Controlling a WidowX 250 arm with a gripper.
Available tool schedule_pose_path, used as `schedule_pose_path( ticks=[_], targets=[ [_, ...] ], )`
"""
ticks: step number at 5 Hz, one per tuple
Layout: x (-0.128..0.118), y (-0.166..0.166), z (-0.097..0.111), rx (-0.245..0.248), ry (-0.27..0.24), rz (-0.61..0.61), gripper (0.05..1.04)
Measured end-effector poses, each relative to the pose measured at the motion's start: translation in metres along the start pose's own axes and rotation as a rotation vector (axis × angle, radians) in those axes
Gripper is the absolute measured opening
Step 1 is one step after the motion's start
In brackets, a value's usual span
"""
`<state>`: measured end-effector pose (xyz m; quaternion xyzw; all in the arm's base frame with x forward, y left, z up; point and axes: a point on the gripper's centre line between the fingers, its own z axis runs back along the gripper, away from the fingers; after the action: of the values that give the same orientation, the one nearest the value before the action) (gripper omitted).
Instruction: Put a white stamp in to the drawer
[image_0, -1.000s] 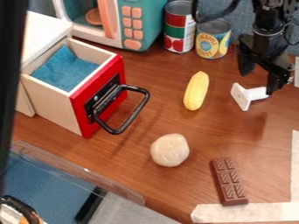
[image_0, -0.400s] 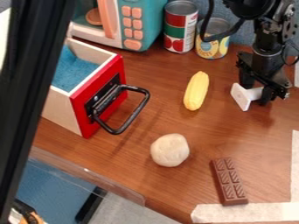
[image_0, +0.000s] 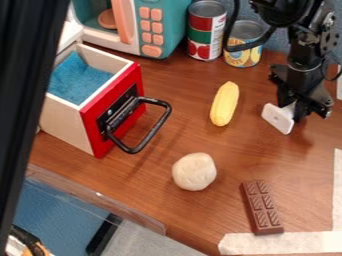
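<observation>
White stamp (image_0: 278, 119), handle grasped
Your gripper (image_0: 296, 108) has its jaws clenched on the handle, right of the yellow corncob (image_0: 224, 104); your red-fronted drawer (image_0: 93, 119) stands open

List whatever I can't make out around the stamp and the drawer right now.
All in the camera view:
- Far end of the handle of the white stamp: hidden by the gripper, whose fingers are around it.
- Left end of the drawer: behind the black bar in the foreground.
- Drawer's floor: covered by the blue cloth.
- Top of the toy microwave: cut off by the upper edge.
</observation>
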<state>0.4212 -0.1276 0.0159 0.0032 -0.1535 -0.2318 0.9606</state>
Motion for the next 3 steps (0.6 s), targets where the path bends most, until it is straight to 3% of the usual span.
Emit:
schedule_pose_path(
  ticks=[1,2,3],
  targets=[
    [-0.003,0.012,0.034,-0.002,-0.054,0.049,0.364],
    [-0.007,0.035,0.085,0.008,-0.140,0.124,0.364],
    [-0.019,0.073,0.126,-0.003,-0.186,0.288,0.364]
  ],
)
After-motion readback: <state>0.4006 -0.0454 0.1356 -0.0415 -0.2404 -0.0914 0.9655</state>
